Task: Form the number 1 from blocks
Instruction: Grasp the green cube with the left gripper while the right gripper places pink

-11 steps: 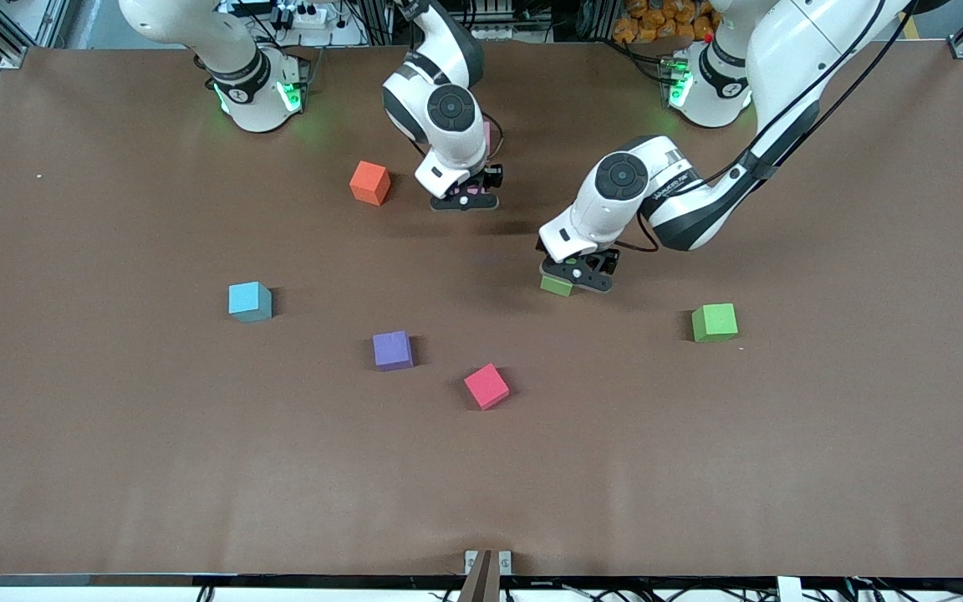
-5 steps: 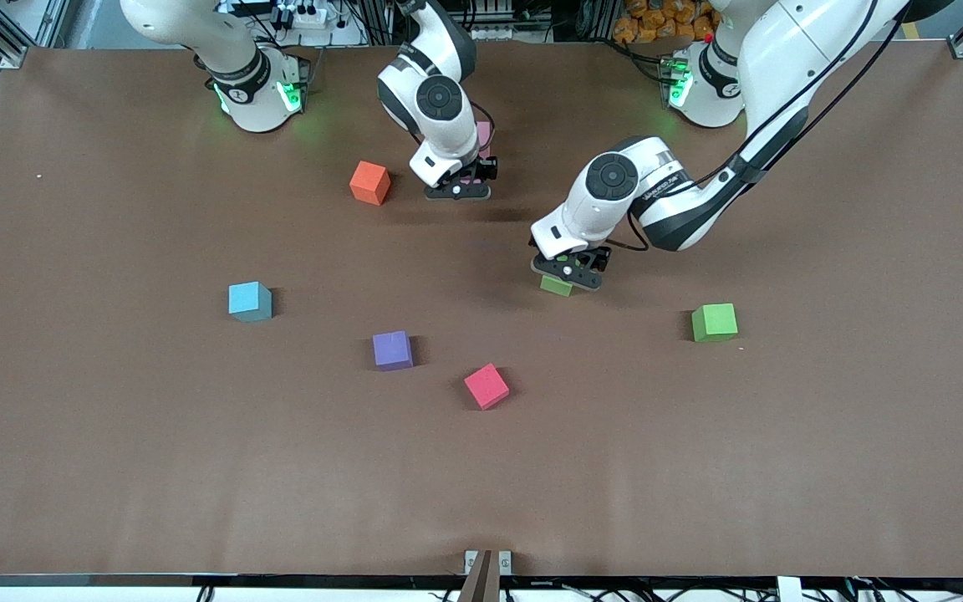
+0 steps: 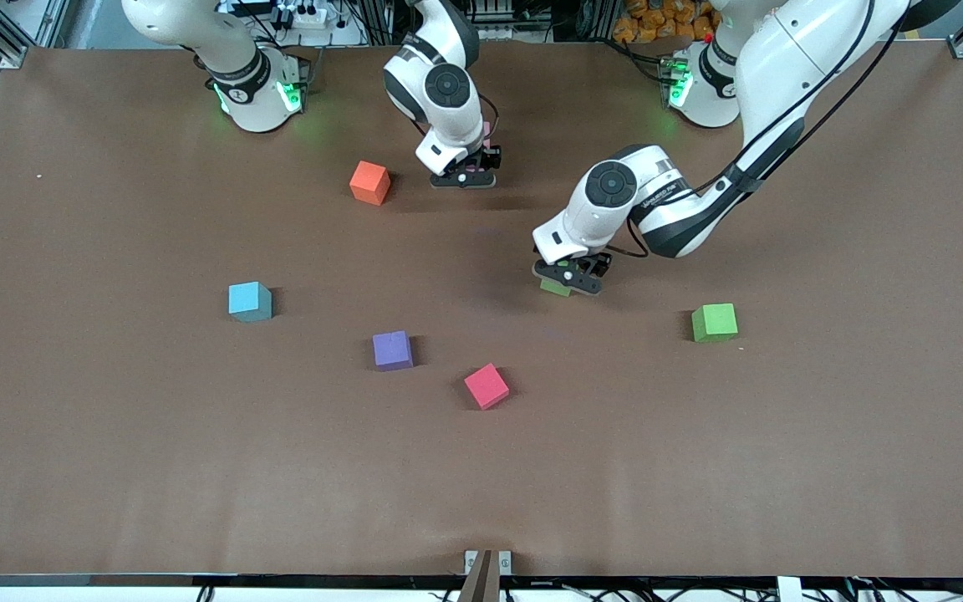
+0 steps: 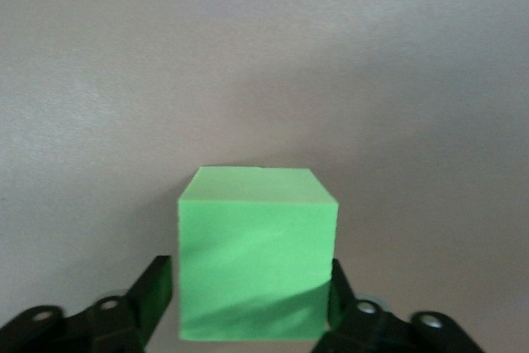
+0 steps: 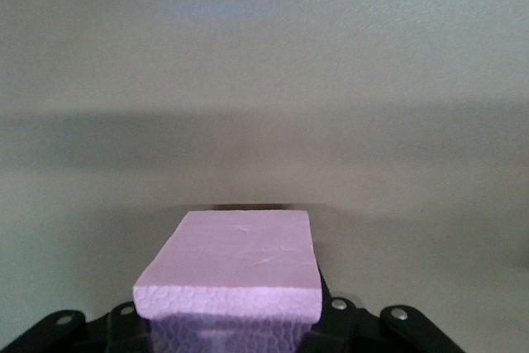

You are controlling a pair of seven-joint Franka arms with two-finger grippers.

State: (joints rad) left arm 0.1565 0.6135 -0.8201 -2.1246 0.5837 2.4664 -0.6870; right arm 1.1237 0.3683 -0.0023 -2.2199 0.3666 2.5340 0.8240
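Where each claw grips, blocks sit half-hidden.

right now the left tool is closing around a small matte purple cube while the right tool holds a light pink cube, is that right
Not quite: the cube between the left tool fingers is a small matte green cube, not purple, as the left wrist view shows. The small matte purple cube sits untouched on the table. The right tool does hold a light pink cube.

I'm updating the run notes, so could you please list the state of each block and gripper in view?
Left gripper: fingers at the sides of a green block on the table.
Right gripper: shut on a light pink block.
Second green block, orange block, sky blue block, purple block, red block: loose, apart.
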